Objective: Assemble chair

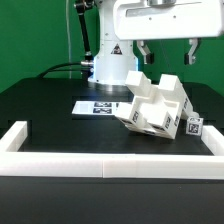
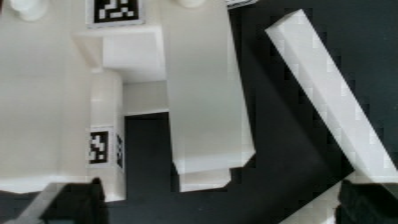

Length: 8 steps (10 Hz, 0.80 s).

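Claw point(image 1: 168, 55) released, jaws wide, grasping nothing. Chair point(image 1: 155, 108) part-built, tilted on desk point(image 1: 50, 125), toward the exterior view's right edge, beside marker board point(image 1: 98, 107). Chair directly below claw, apart. Wrist view: long bars run crosswise to closing line.

The black table point(image 1: 50, 120) carries one matte-white blocky plastic chair point(image 1: 152, 105), one thin flat white marker board point(image 1: 100, 107) and one long low white border rail point(image 1: 110, 165) along its edges. There is one white robot gripper point(image 1: 167, 58) with two dark-tipped fingers point(image 1: 143, 52).
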### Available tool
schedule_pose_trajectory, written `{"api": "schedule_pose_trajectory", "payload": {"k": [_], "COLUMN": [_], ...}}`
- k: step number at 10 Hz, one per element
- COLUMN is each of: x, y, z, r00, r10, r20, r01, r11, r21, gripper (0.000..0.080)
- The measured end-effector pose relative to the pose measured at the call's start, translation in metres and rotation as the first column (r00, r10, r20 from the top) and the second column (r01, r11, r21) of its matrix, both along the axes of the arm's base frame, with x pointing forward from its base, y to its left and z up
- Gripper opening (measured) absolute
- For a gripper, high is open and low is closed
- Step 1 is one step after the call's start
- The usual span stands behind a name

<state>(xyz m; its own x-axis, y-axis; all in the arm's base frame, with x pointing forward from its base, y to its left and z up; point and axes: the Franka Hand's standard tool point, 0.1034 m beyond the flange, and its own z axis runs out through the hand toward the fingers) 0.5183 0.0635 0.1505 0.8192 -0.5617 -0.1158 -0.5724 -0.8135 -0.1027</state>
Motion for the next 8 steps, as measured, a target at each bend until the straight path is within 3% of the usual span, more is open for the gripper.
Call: {"api": "schedule_pose_trajectory", "payload": {"k": [3,5,8], "x": [-0.015,-0.024,-0.029], "y": [0.001,0.001,-0.003], "z": [-0.009,-0.007,-0.018], "r00": [1.000,1.000,1.000], "r10": [0.003,0.008,0.019], "r20": [-0.007,-0.008,-0.023], "r01": [-0.003,-0.008,-0.019], "r11": [1.000,1.000,1.000], "r21": [-0.005,0.001,-0.008], "gripper": [0.0649,0.0649,0.0649]}}
